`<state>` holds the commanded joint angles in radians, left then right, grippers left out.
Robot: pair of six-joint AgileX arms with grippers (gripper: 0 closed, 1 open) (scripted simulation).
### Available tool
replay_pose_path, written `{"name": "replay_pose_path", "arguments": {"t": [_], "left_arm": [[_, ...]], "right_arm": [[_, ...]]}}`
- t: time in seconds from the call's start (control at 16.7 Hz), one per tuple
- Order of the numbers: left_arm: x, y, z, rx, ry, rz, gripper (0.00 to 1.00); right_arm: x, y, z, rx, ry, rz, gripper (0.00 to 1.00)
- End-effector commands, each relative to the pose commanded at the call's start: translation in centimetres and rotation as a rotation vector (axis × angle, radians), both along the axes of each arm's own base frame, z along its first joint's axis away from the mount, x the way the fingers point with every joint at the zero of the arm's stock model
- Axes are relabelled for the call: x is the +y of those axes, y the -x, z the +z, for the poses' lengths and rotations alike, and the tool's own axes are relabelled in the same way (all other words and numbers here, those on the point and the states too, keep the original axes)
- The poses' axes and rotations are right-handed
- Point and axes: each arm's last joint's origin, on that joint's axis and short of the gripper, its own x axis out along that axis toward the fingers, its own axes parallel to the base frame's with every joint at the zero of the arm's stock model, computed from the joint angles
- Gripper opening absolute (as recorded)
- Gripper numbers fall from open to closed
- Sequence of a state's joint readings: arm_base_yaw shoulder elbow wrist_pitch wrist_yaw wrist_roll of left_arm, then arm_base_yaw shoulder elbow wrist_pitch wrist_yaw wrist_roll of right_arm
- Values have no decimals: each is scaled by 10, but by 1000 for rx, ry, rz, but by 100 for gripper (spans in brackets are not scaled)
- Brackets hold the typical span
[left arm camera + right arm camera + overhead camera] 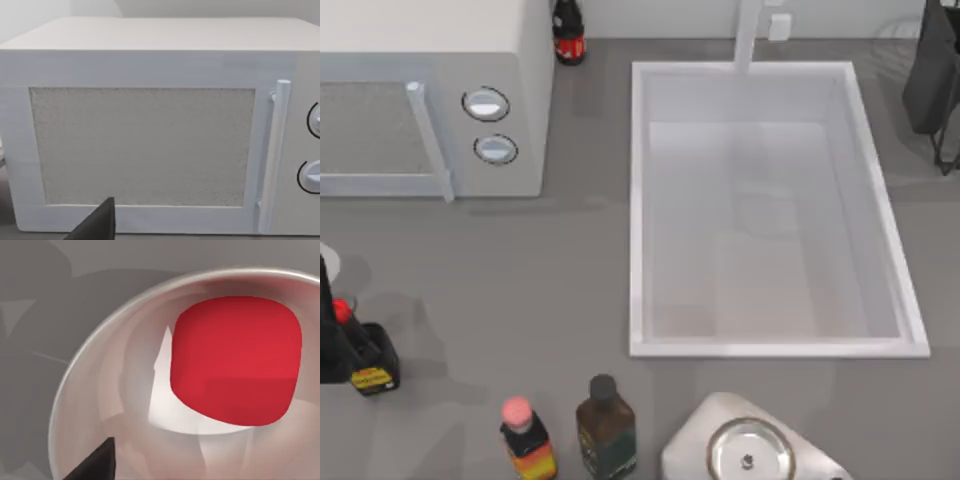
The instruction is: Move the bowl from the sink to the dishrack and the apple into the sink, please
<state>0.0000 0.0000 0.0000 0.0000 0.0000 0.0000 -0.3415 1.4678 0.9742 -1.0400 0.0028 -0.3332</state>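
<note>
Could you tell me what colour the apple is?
Bright red; the round apple shows best in the right wrist view.

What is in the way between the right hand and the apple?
Nothing visible blocks it. In the right wrist view the apple lies inside a shiny bowl that is open toward the camera. Only the bowl's wall rings it.

One sink (640, 200), one microwave (430, 100), four bottles (607, 425), one apple (235, 360).

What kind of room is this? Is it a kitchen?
Most likely a kitchen counter. There is a big white sink with a faucet, a microwave beside it, and sauce bottles along the front edge.
</note>
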Motion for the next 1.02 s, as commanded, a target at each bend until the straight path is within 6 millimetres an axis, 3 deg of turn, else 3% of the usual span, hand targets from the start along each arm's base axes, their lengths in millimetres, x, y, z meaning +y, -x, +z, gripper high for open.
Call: {"name": "replay_pose_path", "arguments": {"t": [0.48,1.02], "left_arm": [[0,0,0,0,0,0,100],[0,0,0,0,0,0,100]], "right_arm": [[-3,-5,-1,32,-14,3,100],[-6,-10,-59,41,-18,0,100]]}}
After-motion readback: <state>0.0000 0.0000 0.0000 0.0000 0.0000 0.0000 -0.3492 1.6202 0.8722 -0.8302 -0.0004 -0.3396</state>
